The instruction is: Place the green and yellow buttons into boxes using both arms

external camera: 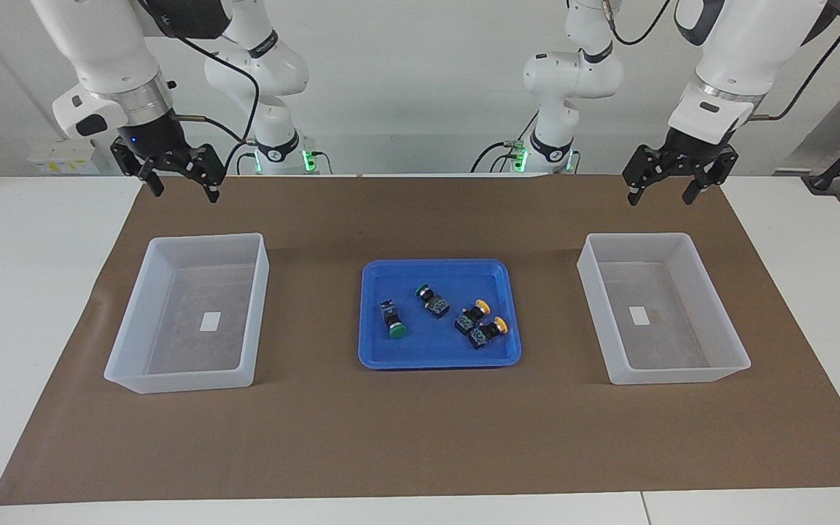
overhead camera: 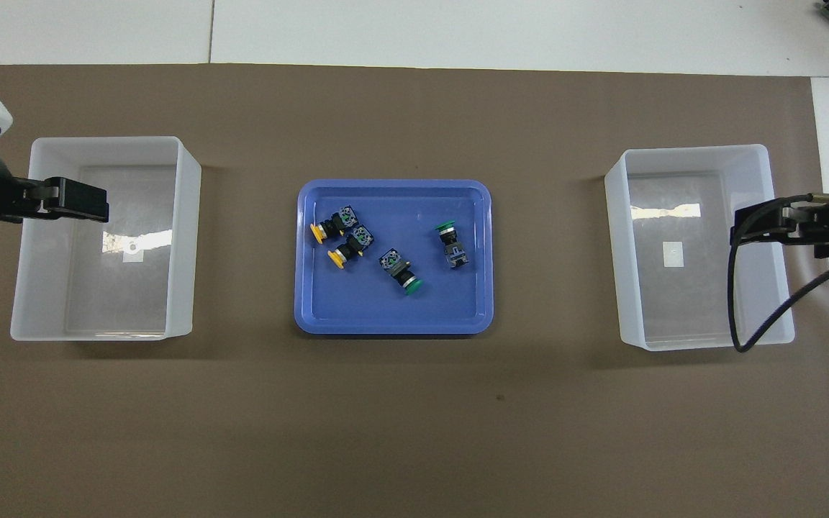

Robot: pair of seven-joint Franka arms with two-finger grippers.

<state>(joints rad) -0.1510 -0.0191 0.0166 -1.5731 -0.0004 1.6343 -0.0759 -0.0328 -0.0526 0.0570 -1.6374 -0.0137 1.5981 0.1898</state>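
Note:
Two green buttons [external camera: 393, 319] [external camera: 432, 300] and two yellow buttons [external camera: 472, 315] [external camera: 488, 332] lie on their sides in the blue tray [external camera: 391, 271]. The overhead view shows the green ones [overhead camera: 401, 270] [overhead camera: 452, 245] and the yellow ones [overhead camera: 332, 225] [overhead camera: 349, 249]. One empty box [external camera: 205, 237] [overhead camera: 691, 149] stands toward the right arm's end, the other empty box [external camera: 639, 236] [overhead camera: 109, 140] toward the left arm's end. My left gripper [external camera: 659, 195] [overhead camera: 89, 201] hangs open, high over its box's edge. My right gripper [external camera: 183, 191] [overhead camera: 754, 221] hangs open, high over the other box's edge.
A brown mat [external camera: 420, 437] covers the middle of the white table [external camera: 26, 292]. The blue tray [overhead camera: 393, 327] sits midway between the two boxes. Both arm bases stand at the robots' edge of the table.

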